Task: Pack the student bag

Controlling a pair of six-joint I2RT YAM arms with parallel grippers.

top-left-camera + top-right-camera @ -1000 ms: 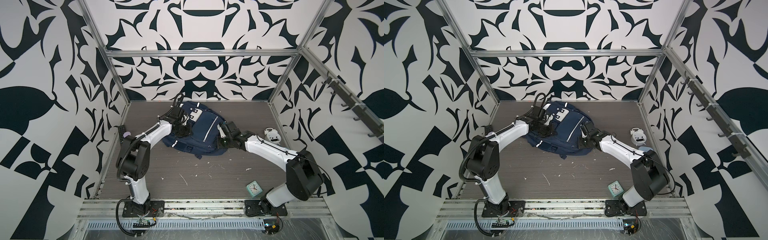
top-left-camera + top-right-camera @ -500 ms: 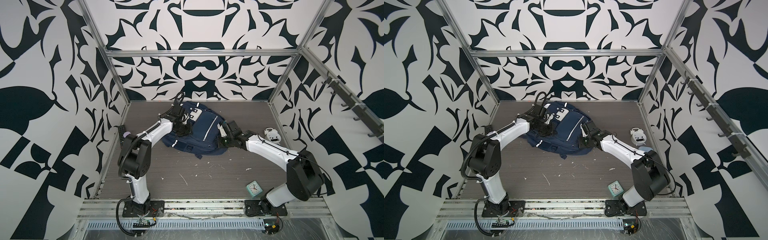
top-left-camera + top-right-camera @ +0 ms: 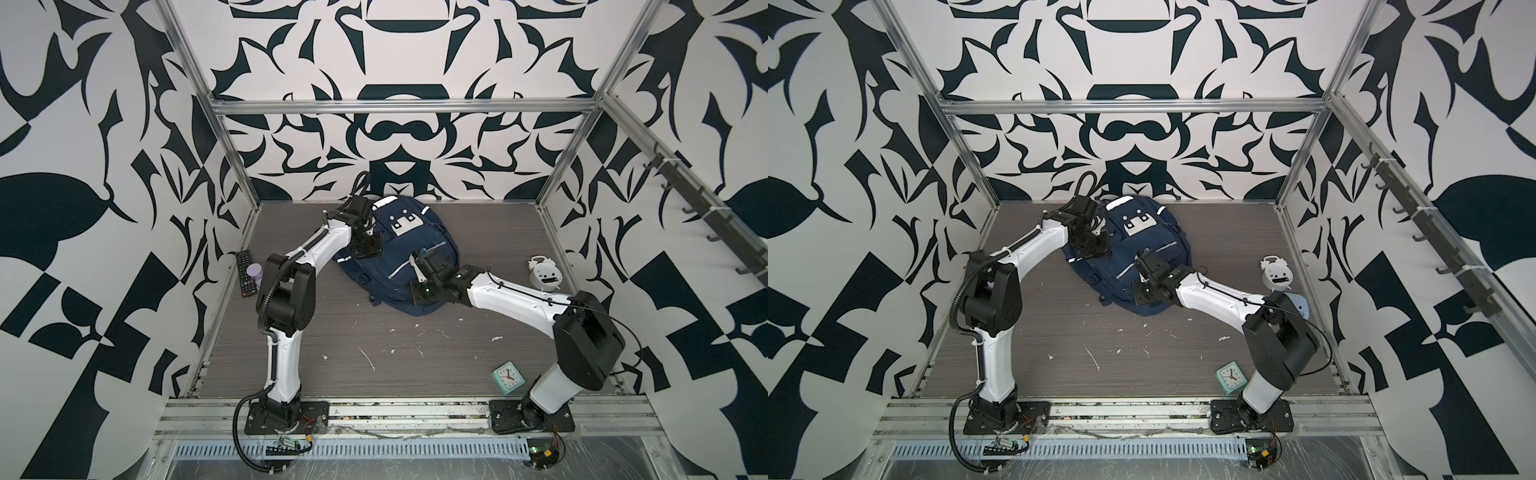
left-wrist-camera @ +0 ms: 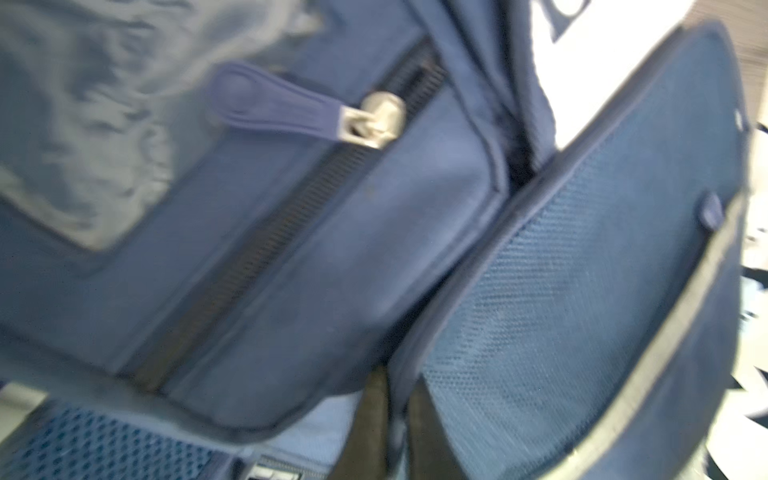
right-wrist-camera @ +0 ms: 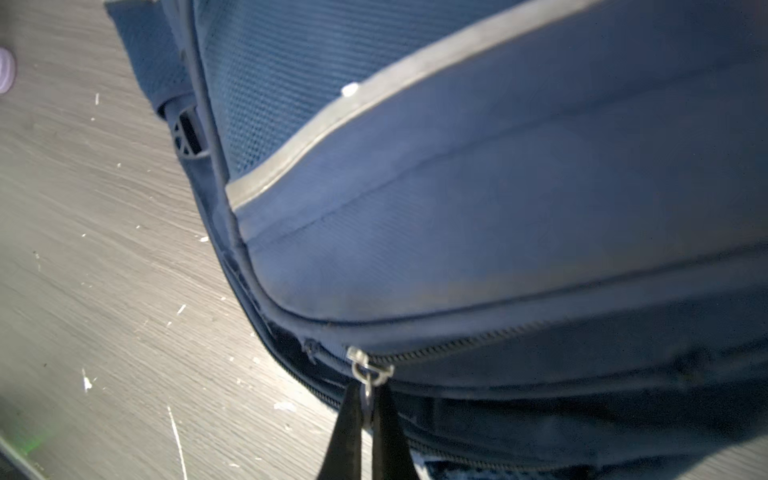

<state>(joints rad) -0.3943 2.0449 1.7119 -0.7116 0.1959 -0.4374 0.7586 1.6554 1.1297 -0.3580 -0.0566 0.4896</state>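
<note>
student bag [image 3: 409, 249] [image 3: 1136, 245]: large navy-blue fabric backpack with grey reflective strips and a white patch bearing two dark dots; lay front-up on the grey wood-grain tabletop [image 3: 374, 332], its top end close to the patterned back wall.
left gripper [image 3: 370, 248] [image 3: 1097, 247]: black parallel gripper at the student bag's left flank, near its top end; fingers [image 4: 370, 419] stood a little apart with a piped edge of the bag's mesh panel between them; whether they gripped that edge could not be told.
right gripper [image 3: 419, 282] [image 5: 368, 399]: black parallel gripper at the student bag's lower right edge; fingers [image 5: 347, 432] pinched tight on the ring of a silver metal zip slider [image 5: 363, 363].
zip tab [image 4: 270, 106]: blue rubber tab on a second silver slider on the student bag, clear of the left fingers.
alarm clock [image 3: 545, 276]: white, round, twin-bell; right of the student bag, well apart.
square clock [image 3: 509, 376]: mint-green; well beyond the student bag's bottom end, to its right.
remote control [image 3: 244, 274]: black, oblong; left of the student bag, well apart.
</note>
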